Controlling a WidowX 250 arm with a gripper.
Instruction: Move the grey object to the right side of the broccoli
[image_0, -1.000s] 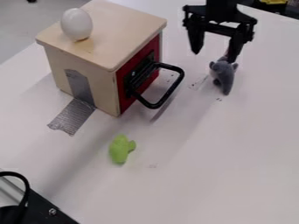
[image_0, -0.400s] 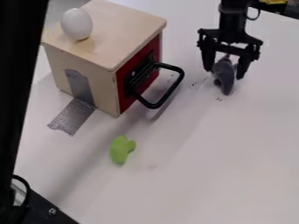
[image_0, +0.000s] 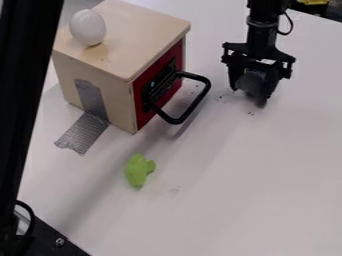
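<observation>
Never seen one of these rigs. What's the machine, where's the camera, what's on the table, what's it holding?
The machine is a black robot arm, entering from the top edge, with a pincer hanging down at its end. The view is from a fixed camera looking down at a slant on a white table.

On the table: a wooden box with a red front and black handle, a white egg-shaped object on top and grey tape running down its side onto the table. Nearer the camera lies a small green toy, presumably the task's broccoli.

The pincer is around the grey object; whether it is firmly gripped, I can't tell. I can't identify the large black shape at left either.
</observation>
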